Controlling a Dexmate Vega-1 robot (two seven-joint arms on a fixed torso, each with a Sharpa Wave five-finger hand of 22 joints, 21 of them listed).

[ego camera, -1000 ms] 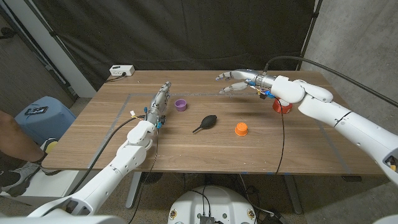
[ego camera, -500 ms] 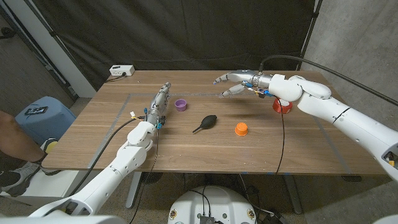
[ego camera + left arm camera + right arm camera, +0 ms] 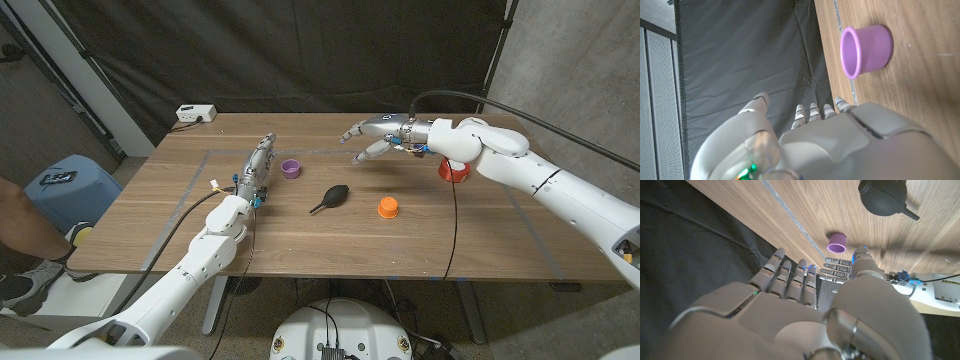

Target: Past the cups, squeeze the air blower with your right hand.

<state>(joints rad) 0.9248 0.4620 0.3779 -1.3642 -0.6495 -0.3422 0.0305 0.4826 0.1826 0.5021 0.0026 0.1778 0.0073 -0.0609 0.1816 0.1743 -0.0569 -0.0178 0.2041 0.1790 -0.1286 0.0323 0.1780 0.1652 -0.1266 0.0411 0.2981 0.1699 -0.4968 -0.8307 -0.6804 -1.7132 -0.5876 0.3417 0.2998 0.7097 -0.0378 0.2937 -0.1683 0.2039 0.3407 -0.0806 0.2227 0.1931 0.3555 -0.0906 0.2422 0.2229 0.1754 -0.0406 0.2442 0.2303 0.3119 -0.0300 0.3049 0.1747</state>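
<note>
The black air blower lies at the middle of the wooden table, its nozzle pointing toward the near left; it also shows in the right wrist view. My right hand hovers above the far middle of the table, behind the blower, open with fingers spread and holding nothing. My left hand hovers above the table beside the purple cup, fingers straight and empty. The purple cup appears close in the left wrist view and farther off in the right wrist view.
An orange cup stands to the right of the blower. A red cup sits partly behind my right forearm. A white power strip lies at the far left corner. A person's leg and a blue bin are left of the table.
My right hand has drifted left and slightly nearer over the far side of the table, staying open. The left hand and the objects have not moved.
</note>
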